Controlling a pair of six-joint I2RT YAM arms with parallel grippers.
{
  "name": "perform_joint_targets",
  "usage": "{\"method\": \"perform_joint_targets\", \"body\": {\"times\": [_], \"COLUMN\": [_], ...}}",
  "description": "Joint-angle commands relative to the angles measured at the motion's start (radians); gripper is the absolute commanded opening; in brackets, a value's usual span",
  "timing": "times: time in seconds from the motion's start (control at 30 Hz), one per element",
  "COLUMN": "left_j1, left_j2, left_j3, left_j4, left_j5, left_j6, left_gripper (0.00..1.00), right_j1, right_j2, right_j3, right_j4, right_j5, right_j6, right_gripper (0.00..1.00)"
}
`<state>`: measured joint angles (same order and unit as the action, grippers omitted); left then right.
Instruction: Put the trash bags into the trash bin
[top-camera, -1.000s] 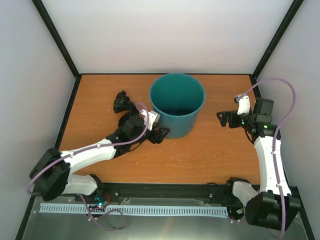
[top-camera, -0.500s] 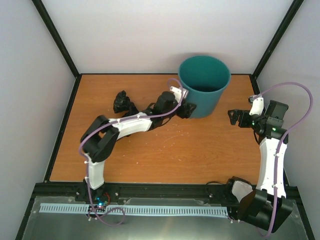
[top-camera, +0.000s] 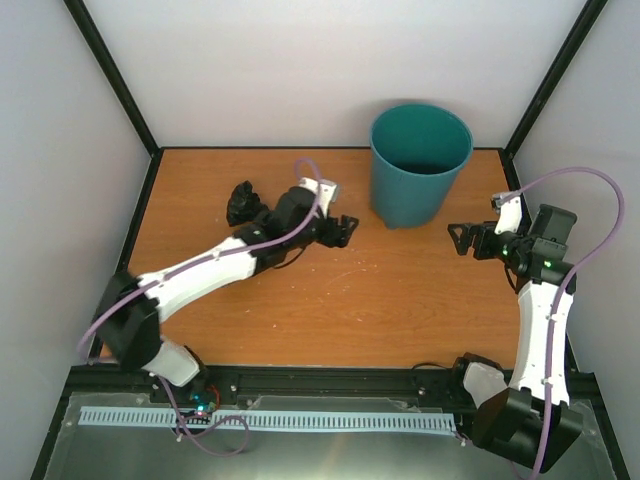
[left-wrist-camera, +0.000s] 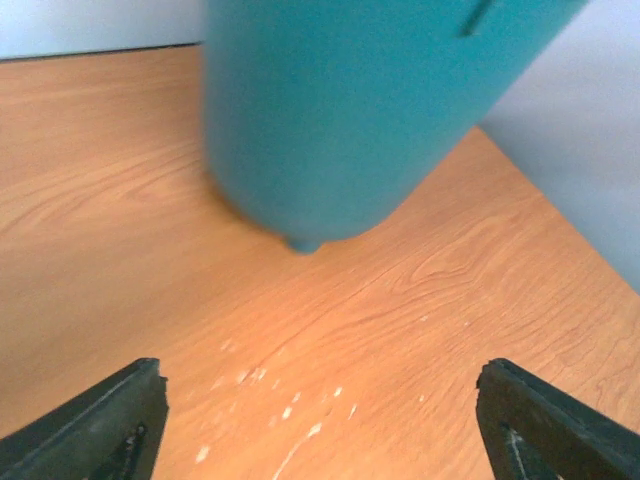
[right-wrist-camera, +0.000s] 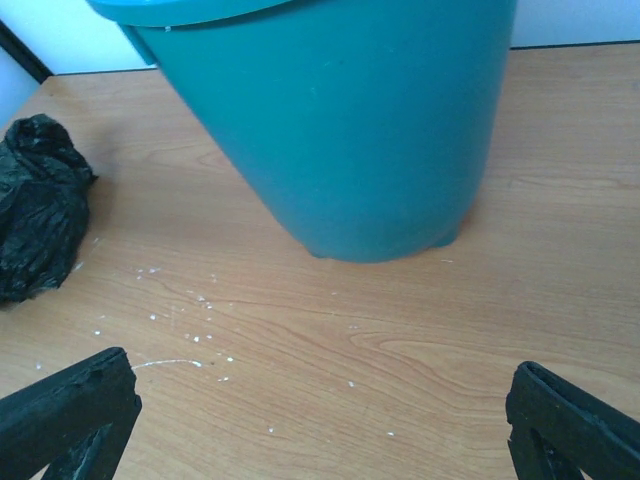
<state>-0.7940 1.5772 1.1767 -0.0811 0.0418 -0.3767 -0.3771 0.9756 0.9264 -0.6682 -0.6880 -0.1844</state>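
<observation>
Our left gripper (top-camera: 343, 230) hangs well above the table (top-camera: 380, 310) with its jaws spread wide. Nothing is between them; the left wrist view shows only bare wood there. It points at the trash bin (top-camera: 412, 195), which stands near it but apart, toward the back right of the table. Our right gripper (top-camera: 461, 238) is spread wide too and empty. It faces the bin from the other side, well above its base without touching it. So the bin sits between our 2 grippers, gripped by neither.

The 1 trash bag (top-camera: 243, 203) we can see lies crumpled into a black lump on the wood at the back left. It is just behind the left arm's wrist and well apart from the bin, and no part of it is over the rim. The bin's inside looks dark, and we cannot tell whether anything lies in it. We judge the task hardly begun: picking the bag up, carrying it over and dropping it in are all left to do.
</observation>
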Motion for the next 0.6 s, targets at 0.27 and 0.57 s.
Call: {"method": "perform_joint_targets", "body": {"times": [0.27, 0.57], "left_j1": [0.203, 0.21], "left_j2": [-0.296, -0.081], "left_j3": [-0.268, -0.286], "left_j4": [-0.501, -0.401], "left_j5": [-0.36, -0.322], "left_j6": [-0.252, -0.221], "left_gripper": [0.86, 0.63], "right_j1": [-0.003, 0.005], "right_j2": [-0.031, -0.037], "right_j3": [-0.032, -0.047], "right_j4": [-0.039, -0.035], "right_j5": [-0.137, -0.147], "right_j6": [-0.071, -0.085], "right_gripper": [0.99, 0.99]}}
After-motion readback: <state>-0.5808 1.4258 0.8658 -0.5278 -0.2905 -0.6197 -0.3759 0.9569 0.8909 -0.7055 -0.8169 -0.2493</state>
